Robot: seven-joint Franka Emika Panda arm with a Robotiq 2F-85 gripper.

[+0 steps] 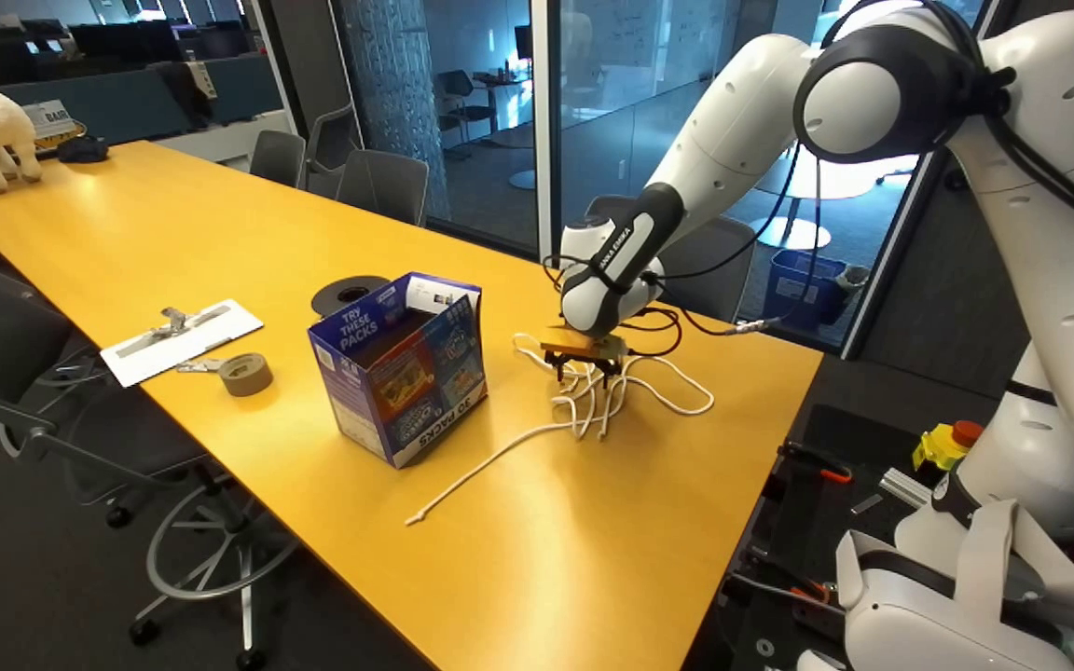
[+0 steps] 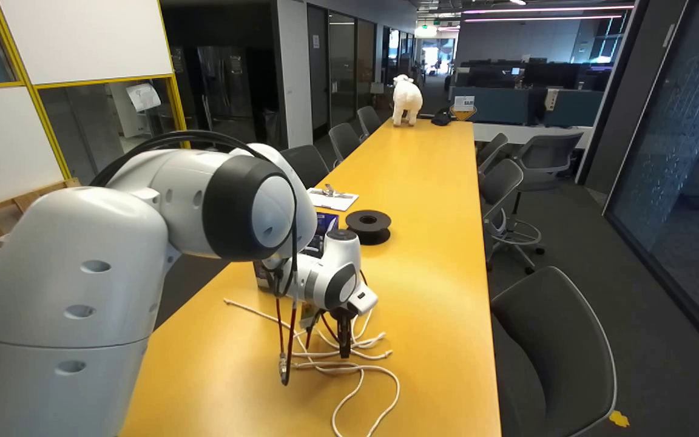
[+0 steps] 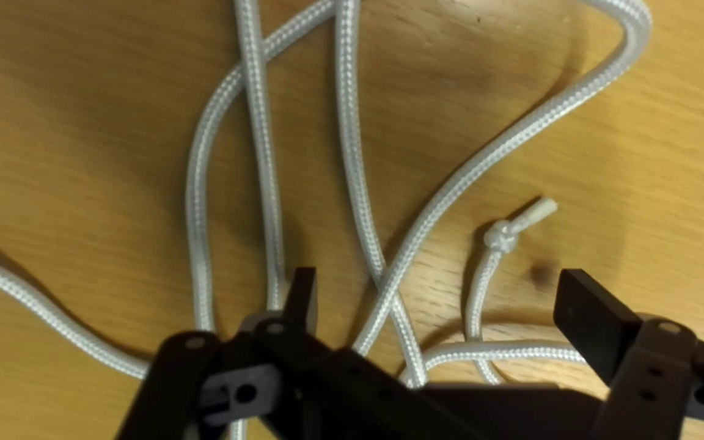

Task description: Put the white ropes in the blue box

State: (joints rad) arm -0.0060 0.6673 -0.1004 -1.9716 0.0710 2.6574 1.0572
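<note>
The white ropes lie tangled on the yellow table. One long strand (image 1: pixel 498 455) trails toward the box, and loops (image 2: pixel 398 391) spread beside it. Several strands (image 3: pixel 352 122) and a knotted end (image 3: pixel 500 237) show in the wrist view. My gripper (image 3: pixel 437 281) points down over the tangle, fingers wide apart, with crossing strands beneath and between them and nothing clamped. It also shows low over the ropes in an exterior view (image 1: pixel 585 375). I cannot tell whether the fingertips touch the table. The blue box (image 1: pixel 430 373) stands upright and open-topped beside the ropes; the arm partly hides it in an exterior view (image 2: pixel 327 223).
A black spool (image 1: pixel 343 294) stands behind the box. A tan tape roll (image 1: pixel 245 374) and a white clipboard (image 1: pixel 234 321) lie on the box's far side from the ropes. The table (image 1: pixel 537 578) has chairs along its long edges. Cables hang from the arm.
</note>
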